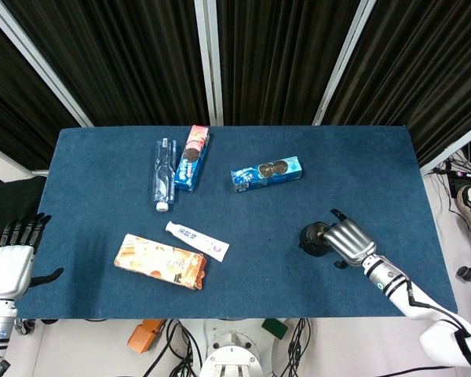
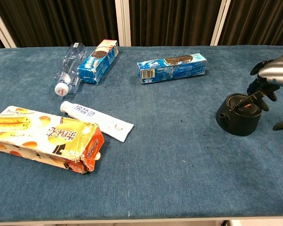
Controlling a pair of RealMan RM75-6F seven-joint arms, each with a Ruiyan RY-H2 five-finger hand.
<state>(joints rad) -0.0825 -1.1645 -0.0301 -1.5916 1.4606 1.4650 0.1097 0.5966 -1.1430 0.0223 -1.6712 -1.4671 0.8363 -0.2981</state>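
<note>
Fingers [image 2: 263,96] of the right hand [image 1: 347,240] curve down over a small black teapot [image 2: 239,114]; tips touch its lid and far rim, but no closed grasp shows. Chest view: one dark fingertip lies across the lid, the others drape behind the pot. Whether the thumb presses the near wall, cannot tell. Reads as contact, not a hold.

Teapot stands upright on the blue table [image 1: 94,169], toward the robot's right and about midway from front to back, well apart from the other goods.

Left hand [image 1: 16,255] hangs off the table's left edge, fingers extended and apart, holding nothing.

Elsewhere on the cloth: a clear water bottle [image 1: 164,173] lying flat, touching or just beside a blue biscuit box [image 1: 192,156]; a second blue biscuit box [image 1: 266,173] near the middle; a white tube [image 1: 197,240]; an orange snack carton [image 1: 159,261], torn at one end, near the front left.

Judgement: the step in hand looks like the approach-to-grasp on the teapot, hand settled on top but not yet closed. The next move likely calls for wrapping the fingers round the body or handle and securing the thumb opposite before any lift; a top-only contact risks tipping the pot or dislodging the lid.
</note>
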